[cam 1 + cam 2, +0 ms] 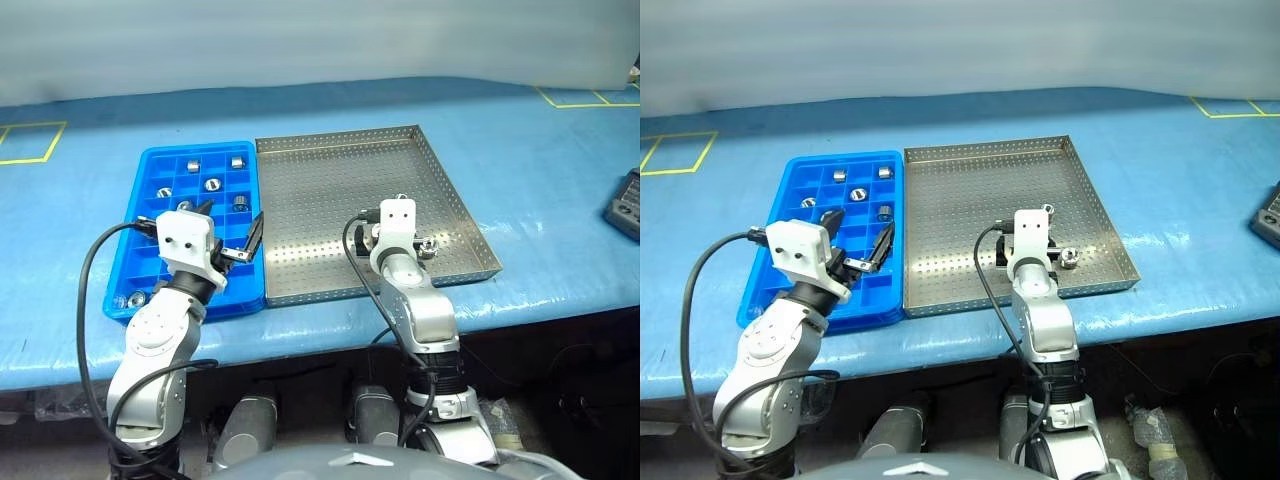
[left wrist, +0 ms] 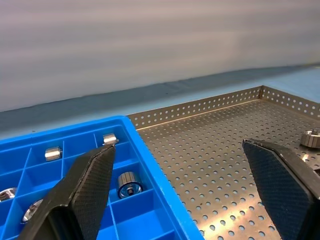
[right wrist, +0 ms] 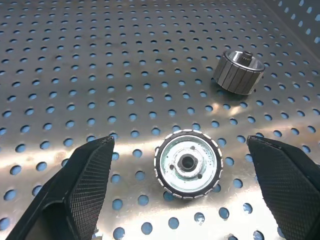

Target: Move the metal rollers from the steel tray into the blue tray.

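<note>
Steel tray, on bench: three metal rollers near front right corner, right gripper jaws wide, empty, straddling one. Blue tray alongside: several rollers; left gripper above, wide, empty.

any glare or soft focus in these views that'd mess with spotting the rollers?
Right wrist view: bright glare streaks across the steel tray floor, yet the roller between the open right gripper fingers reads crisply. Left wrist view: glare patch on the tray floor near the left gripper, fingers slightly soft. Head views: even lighting, rollers tiny.
</note>
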Available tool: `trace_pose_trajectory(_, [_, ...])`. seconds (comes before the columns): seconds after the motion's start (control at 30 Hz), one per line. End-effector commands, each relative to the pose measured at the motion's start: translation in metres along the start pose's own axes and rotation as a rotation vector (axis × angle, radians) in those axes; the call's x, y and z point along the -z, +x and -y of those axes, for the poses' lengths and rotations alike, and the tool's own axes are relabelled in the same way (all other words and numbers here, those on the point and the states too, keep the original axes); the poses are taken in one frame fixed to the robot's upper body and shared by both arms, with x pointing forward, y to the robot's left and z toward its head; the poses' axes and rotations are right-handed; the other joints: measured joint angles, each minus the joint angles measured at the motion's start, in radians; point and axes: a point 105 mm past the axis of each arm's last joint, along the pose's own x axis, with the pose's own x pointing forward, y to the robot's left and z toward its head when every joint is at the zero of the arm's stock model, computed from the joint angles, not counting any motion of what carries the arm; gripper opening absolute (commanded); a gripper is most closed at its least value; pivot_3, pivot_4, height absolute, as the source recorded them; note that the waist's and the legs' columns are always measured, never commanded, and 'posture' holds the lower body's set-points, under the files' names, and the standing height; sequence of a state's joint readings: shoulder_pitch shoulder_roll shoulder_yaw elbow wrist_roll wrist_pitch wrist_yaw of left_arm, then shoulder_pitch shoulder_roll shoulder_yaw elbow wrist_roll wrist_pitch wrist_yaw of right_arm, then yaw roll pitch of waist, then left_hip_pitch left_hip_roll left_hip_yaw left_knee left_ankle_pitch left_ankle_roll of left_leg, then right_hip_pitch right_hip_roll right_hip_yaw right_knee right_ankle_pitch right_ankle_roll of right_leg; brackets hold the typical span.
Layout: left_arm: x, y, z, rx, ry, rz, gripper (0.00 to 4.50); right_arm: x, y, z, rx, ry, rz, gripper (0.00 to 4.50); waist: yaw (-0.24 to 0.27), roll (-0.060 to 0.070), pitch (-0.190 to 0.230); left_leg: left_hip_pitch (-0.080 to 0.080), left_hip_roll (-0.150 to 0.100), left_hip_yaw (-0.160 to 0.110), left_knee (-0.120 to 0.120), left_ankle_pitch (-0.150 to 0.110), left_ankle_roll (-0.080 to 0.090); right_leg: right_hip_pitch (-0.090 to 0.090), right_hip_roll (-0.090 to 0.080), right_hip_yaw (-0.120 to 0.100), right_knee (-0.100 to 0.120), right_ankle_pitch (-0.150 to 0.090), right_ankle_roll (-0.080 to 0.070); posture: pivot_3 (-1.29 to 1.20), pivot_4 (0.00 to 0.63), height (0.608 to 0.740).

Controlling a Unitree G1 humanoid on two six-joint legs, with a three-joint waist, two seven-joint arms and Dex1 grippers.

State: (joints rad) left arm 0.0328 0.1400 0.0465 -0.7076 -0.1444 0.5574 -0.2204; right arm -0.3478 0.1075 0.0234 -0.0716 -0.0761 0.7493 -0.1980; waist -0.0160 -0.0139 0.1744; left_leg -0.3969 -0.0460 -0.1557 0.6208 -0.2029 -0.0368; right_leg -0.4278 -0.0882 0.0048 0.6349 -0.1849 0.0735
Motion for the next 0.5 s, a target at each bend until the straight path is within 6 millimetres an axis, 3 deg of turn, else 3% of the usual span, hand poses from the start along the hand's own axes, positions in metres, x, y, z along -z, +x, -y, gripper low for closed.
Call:
trace_pose_trajectory(0.03, [-0.0061, -0.0013, 0.0051, 0.033, -0.016, 0.028, 4.43, -0.0085, 0.0046, -0.0046, 0.018, -0.033, 0.043, 4.5, -0.001, 0.0, 0.0, 0.0, 0.0, 0.0, 0.0, 0.0, 0.0, 0.0, 0.0, 0.0, 0.0, 0.0, 0.0, 0.05, 0.15, 0.74])
trace_pose_trajectory(0.13, [-0.0056, -0.0022, 0.0077, 0.049, -0.03, 0.028, 4.43, -0.0007, 0.0083, -0.0052, 0.045, 0.0, 0.005, 4.5, -0.002, 0.0, 0.0, 0.0, 0.0, 0.0, 0.0, 0.0, 0.0, 0.0, 0.0, 0.0, 0.0, 0.0, 0.0, 0.06, 0.15, 0.74])
trace_pose_trajectory(0.17, [-0.0052, -0.0028, 0.0082, 0.053, -0.032, 0.026, 4.48, 0.0004, 0.0091, -0.0056, 0.048, 0.006, 0.001, 4.31, -0.003, 0.0, 0.0, 0.0, 0.0, 0.0, 0.0, 0.0, 0.0, 0.0, 0.0, 0.0, 0.0, 0.0, 0.0, 0.06, 0.15, 0.74])
trace_pose_trajectory(0.23, [-0.0044, -0.0044, 0.0087, 0.054, -0.029, 0.022, 4.5, 0.0006, 0.0097, -0.006, 0.049, 0.015, 0.003, 3.91, -0.002, 0.0, 0.0, 0.0, 0.0, 0.0, 0.0, 0.0, 0.0, 0.0, 0.0, 0.0, 0.0, 0.0, 0.0, 0.07, 0.15, 0.74])
trace_pose_trajectory(0.4, [-0.001, -0.0074, 0.0104, 0.052, -0.029, 0.01, 4.5, -0.0005, 0.0094, -0.0087, 0.029, 0.005, 0.01, 2.2, -0.002, 0.0, 0.0, 0.0, 0.001, 0.0, 0.0, 0.0, 0.0, 0.0, 0.001, 0.0, 0.0, 0.0, 0.0, 0.08, 0.15, 0.74])
trace_pose_trajectory(0.47, [-0.0003, -0.0083, 0.0109, 0.05, -0.027, 0.008, 4.5, -0.0043, 0.0072, -0.0119, 0.009, 0.008, 0.02, 1.71, -0.002, 0.0, 0.0, 0.0, 0.001, 0.0, 0.0, 0.0, 0.0, 0.0, 0.001, 0.0, 0.0, 0.0, 0.0, 0.08, 0.15, 0.74])
trace_pose_trajectory(0.5, [-0.0004, -0.0089, 0.0102, 0.043, -0.027, 0.009, 4.5, -0.007, 0.006, -0.014, -0.004, 0.011, 0.028, 1.72, -0.002, 0.0, 0.0, 0.0, 0.001, 0.0, 0.0, 0.0, 0.0, 0.0, 0.001, 0.0, 0.0, 0.0, 0.0, 0.09, 0.15, 0.74])
